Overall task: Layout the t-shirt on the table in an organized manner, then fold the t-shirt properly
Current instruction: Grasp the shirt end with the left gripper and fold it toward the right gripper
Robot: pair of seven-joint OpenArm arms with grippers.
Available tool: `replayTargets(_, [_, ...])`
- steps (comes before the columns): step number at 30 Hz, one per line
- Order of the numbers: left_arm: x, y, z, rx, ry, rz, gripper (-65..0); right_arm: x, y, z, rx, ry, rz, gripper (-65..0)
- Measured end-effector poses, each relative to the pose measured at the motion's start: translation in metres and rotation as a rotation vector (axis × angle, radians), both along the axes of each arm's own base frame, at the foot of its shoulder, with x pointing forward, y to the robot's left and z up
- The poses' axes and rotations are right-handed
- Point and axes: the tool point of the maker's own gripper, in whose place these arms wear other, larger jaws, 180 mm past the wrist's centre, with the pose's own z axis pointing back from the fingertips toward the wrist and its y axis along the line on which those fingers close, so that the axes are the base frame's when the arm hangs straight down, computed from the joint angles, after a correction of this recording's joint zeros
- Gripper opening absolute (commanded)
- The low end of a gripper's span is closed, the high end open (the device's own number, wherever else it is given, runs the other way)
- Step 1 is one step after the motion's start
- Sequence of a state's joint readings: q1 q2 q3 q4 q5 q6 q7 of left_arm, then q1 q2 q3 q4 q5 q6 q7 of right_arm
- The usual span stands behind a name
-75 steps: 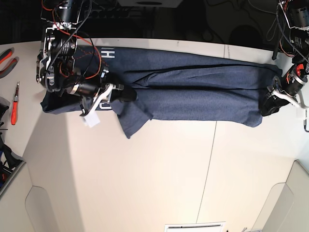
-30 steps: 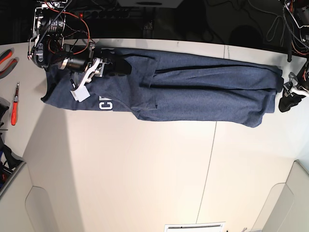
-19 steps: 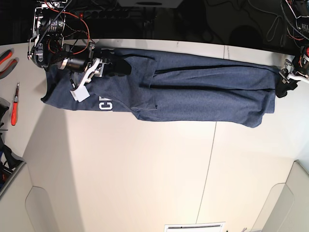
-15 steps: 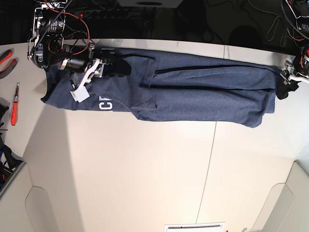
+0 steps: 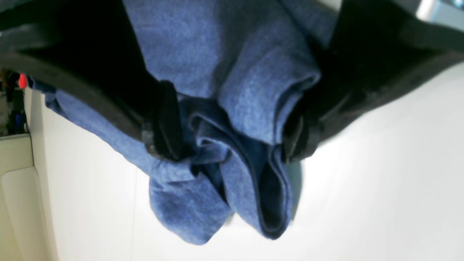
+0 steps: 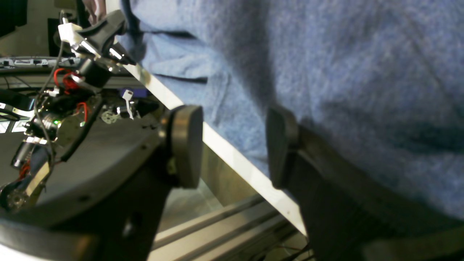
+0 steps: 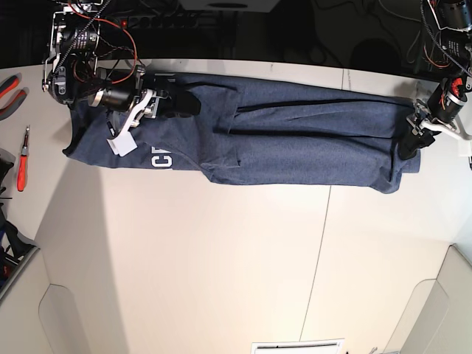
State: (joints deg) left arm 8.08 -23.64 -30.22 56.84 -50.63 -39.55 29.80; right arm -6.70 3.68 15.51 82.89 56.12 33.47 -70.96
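Background beyond the far edge is dark, crossed by cables (image 7: 346,29). Red-handled pliers (image 7: 9,90) and a red-handled screwdriver (image 7: 23,158) lie at left. Pale moulded panels (image 7: 66,324) occupy both near corners; lighting is bright, even.

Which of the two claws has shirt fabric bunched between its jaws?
The left gripper: the t-shirt hem bunches between its jaws; the right gripper shows an empty gap.

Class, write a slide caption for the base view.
Two grippers, left and right, over opposite ends of a t-shirt on a table.
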Motion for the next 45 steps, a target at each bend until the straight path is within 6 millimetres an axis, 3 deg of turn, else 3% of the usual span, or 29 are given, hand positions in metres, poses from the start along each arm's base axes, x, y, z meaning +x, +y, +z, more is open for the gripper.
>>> replayTargets(1, [0.0,0.0,0.0,0.0,0.0,0.0,-21.0,0.0,0.0,0.0,0.0,0.0,0.0,-36.8])
replayTargets(3, [0.0,0.0,0.0,0.001,0.002,-0.002,-29.1,0.0,0.0,0.0,0.0,0.0,0.0,-36.8])
replayTargets(9, [-0.002,-0.009,-0.001,-0.067,0.018,-0.008,-64.8,0.0,0.0,0.0,0.0,0.001,0.0,-36.8])
replayTargets(14, [0.003,-0.01,0.007,-0.121,-0.023,0.019,-65.0,0.0,0.0,0.0,0.0,0.001,0.0,-36.8])
replayTargets(17, [0.006,-0.021,0.016,-0.137,-0.017,-0.041,-65.0,0.0,0.0,0.0,0.0,0.0,0.0,-36.8])
replayTargets(24, [0.027,-0.06,0.076,-0.171,-0.11,-0.242,-65.0,0.003,0.0,0.001,0.003,-0.009,-0.013,-37.4])
replayTargets(27, [0.029,-0.085,0.092,-0.199,-0.143,-0.322,-65.0,0.004,0.001,0.003,0.014,-0.013,-0.016,-38.6])
replayTargets(31, [0.024,-0.121,0.093,-0.307,-0.159,-0.364,-65.0,0.015,0.002,0.011,0.031,-0.042,-0.021,-38.6])
replayTargets(36, [0.022,-0.146,0.089,-0.378,-0.168,-0.374,-65.0,0.03,0.005,0.027,0.033,-0.093,0.024,-38.6])
replayTargets(45, [0.015,-0.208,0.085,-0.478,-0.133,-0.536,-65.0,0.054,0.005,0.097,-0.054,-0.385,0.079,-38.6])
